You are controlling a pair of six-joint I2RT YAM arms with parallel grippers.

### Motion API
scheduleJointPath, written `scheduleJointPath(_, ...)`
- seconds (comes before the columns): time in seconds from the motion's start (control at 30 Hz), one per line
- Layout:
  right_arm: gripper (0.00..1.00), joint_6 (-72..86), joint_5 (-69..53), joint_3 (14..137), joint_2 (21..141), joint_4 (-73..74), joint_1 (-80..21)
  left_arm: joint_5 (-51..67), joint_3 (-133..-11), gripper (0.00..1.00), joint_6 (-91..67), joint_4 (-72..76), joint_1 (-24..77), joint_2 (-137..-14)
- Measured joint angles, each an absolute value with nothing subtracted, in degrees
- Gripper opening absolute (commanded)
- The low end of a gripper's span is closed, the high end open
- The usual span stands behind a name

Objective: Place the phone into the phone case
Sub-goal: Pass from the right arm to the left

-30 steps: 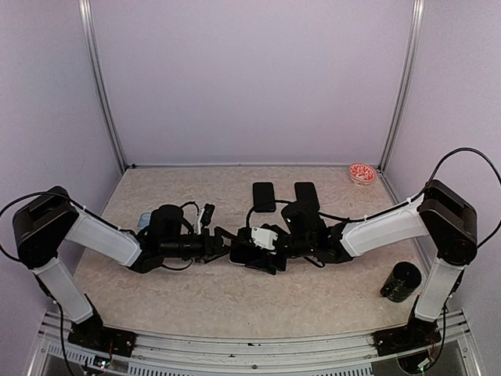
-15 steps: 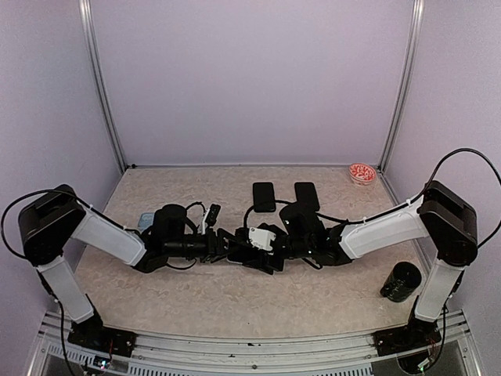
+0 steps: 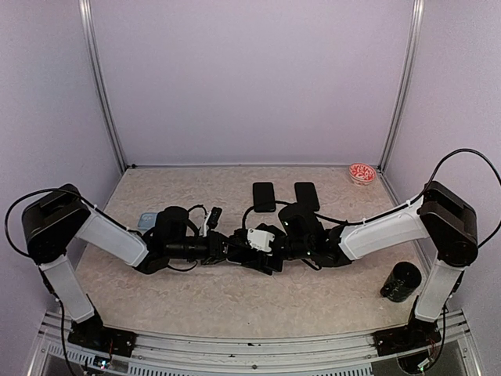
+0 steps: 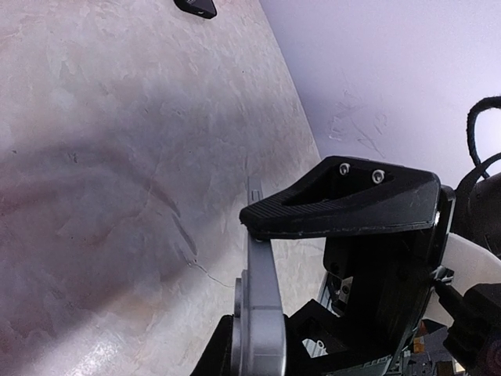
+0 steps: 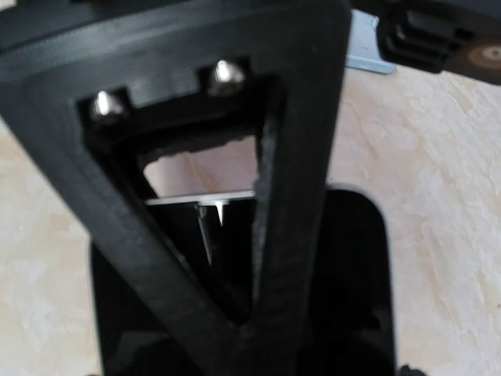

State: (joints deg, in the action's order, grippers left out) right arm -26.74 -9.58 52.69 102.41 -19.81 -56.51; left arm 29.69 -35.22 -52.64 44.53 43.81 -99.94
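Where ribbed black fingers [image 4: 344,207] meet | right gripper [image 3: 252,255] grasps glossy phone [image 5: 360,274] | left gripper [image 3: 225,249] grip unclear

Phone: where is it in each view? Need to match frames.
Top external: phone dark, mid-table, mostly hidden.
Left wrist: bottom centre, likely the silver edge-on strip.
Right wrist: black slab across the lower half.
Shared landmark: beige mottled table.
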Motion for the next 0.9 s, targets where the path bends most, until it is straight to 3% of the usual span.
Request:
scheduleJointPath(0.3, 0.67, -26.8, -9.5, 52.7, 102.4, -19.8, -56.5, 29.6, -35.2, 0.00, -51.9, 44.6, 43.8, -100.2)
scheduleJointPath(0.5, 0.72, -26.9, -9.2, 52.7, 102.4, -19.8, -56.5, 29.6, -35.2, 0.00, -51.7, 44.8, 43.8, -100.3)
scheduleJointPath(0.7, 0.83, -27.1, -8.6, 52.7, 102.1, -19.6, -56.6, 29.6, -35.2, 0.00, -51.3, 45.1, 43.8, -100.3)
scheduleJointPath(0.83, 0.98, -27.5, -6.8, 52.7, 100.8, -19.4, -56.9, 29.1, -35.2, 0.00, -51.3, 45.3, 43.8, -100.1)
scheduleJointPath(0.9, 1.00, -27.6, -5.4, 52.7, 99.5, -19.5, -56.9, 28.9, -35.2, 0.00, -51.1, 44.8, 43.8, -99.6)
